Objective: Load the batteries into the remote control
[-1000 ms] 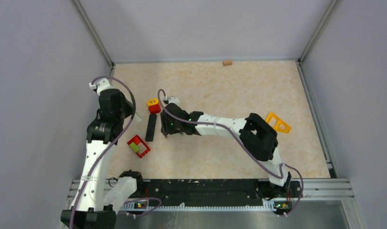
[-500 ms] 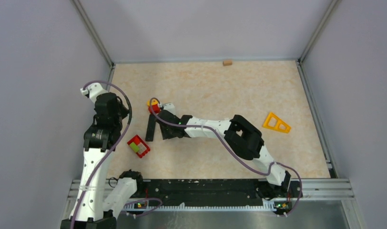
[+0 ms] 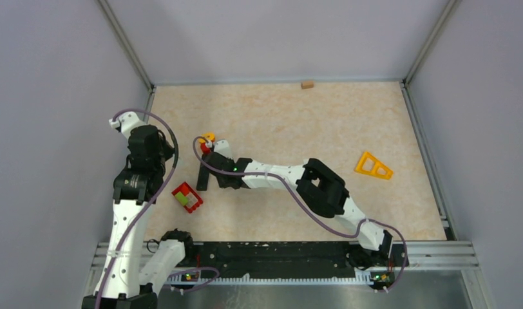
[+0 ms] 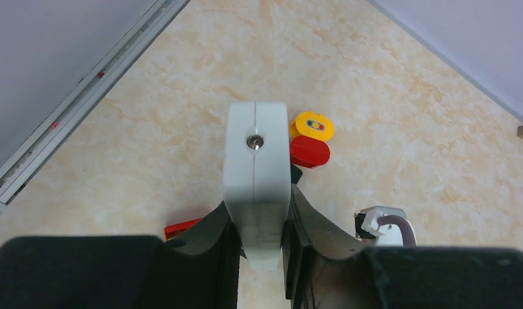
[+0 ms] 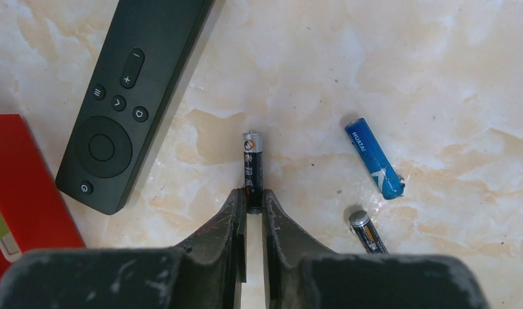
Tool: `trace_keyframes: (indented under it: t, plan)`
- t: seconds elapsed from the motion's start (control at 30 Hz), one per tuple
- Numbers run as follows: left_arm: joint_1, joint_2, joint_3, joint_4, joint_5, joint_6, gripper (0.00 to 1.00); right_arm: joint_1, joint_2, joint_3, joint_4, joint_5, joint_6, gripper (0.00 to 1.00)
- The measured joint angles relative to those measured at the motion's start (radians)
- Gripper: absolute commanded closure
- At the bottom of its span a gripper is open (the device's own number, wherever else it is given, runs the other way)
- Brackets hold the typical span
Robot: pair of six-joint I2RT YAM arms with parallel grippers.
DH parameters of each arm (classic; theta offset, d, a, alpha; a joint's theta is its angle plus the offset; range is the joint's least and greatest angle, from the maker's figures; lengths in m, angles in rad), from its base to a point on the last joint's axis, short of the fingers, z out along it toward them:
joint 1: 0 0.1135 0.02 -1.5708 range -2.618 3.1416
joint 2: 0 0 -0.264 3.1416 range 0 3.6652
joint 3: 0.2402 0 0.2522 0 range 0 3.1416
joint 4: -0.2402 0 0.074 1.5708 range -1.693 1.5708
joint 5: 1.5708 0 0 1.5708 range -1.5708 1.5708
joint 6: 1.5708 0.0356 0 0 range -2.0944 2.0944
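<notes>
The black remote control (image 5: 127, 103) lies face up on the table, buttons showing; from above it (image 3: 203, 179) is just left of the right arm. My right gripper (image 5: 253, 201) is shut on the rear end of a dark battery (image 5: 253, 164), which lies flat and points away from me. A blue battery (image 5: 373, 158) and another dark battery (image 5: 368, 233) lie loose to the right. In the top view the batteries are hidden under the right gripper (image 3: 218, 179). My left gripper (image 4: 257, 215), raised at the left, is shut on a white slim bar (image 4: 256, 154) with a seam and a screw.
A red box (image 3: 187, 197) with a green piece sits left of the remote's button end. A yellow and red toy (image 3: 208, 139) stands beyond the remote. An orange triangular frame (image 3: 373, 165) lies at the right, and a small wooden block (image 3: 306, 84) rests by the back wall.
The right arm has lowered its gripper to the table, and its jaws have closed on the dark battery. The left arm swung slightly left, then stayed still with its grip unchanged.
</notes>
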Motion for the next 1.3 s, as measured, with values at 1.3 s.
trace_keyframes:
  t: [1.3]
  plan:
    - [-0.022,0.037,-0.195,0.349,0.766,-0.03,1.0,-0.187,-0.74,-0.9,-0.093,0.057,0.547,0.9]
